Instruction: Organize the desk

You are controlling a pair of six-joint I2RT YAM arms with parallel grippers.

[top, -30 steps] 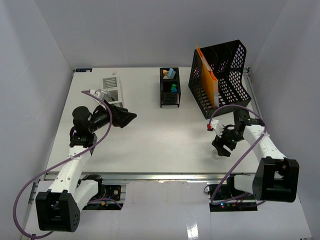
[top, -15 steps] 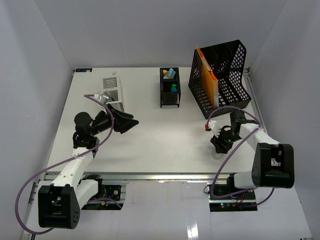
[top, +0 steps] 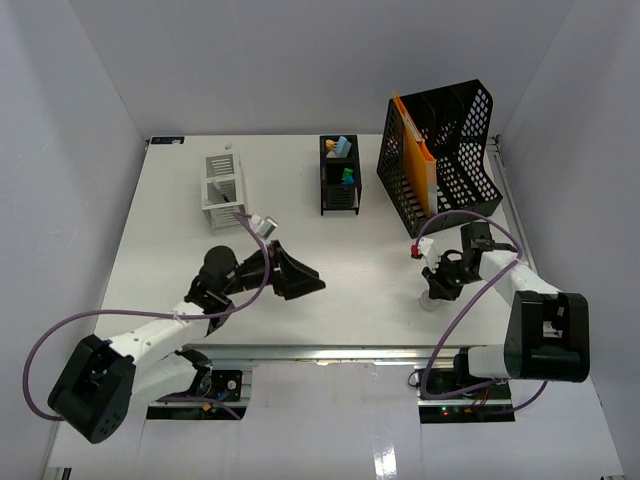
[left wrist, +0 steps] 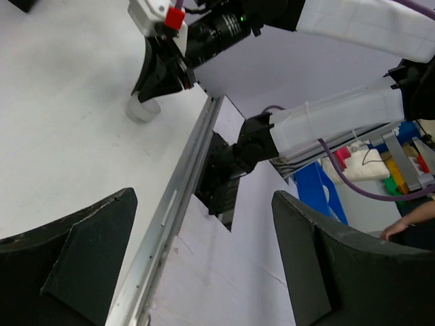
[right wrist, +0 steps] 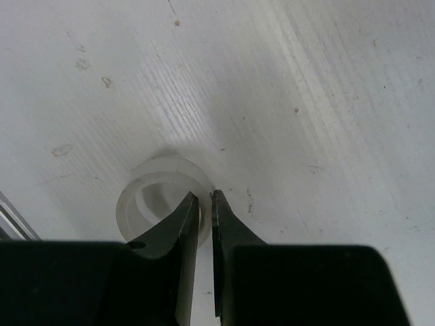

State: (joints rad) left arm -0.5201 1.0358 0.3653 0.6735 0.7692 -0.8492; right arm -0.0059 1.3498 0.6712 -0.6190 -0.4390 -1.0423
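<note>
**Right gripper pinching a small ring on the desk, left gripper wide open**

The white desk [top: 350,255] filled the floor of the scene under both arms, its metal rail [top: 330,352] along the near edge. The right gripper [right wrist: 203,197] pointed down at the desk's near right part, its jaws clamped on the wall of a small translucent white ring [right wrist: 153,183], one finger inside the hollow and one outside; the ring sat on the desk. The left gripper [top: 305,283] was over the near middle, jaws spread wide around nothing, aimed toward the right arm. Along the far side stood a white mesh holder [top: 222,180], a black organiser [top: 338,190] and a black mesh file rack [top: 455,140] with an orange folder [top: 418,150].
</note>
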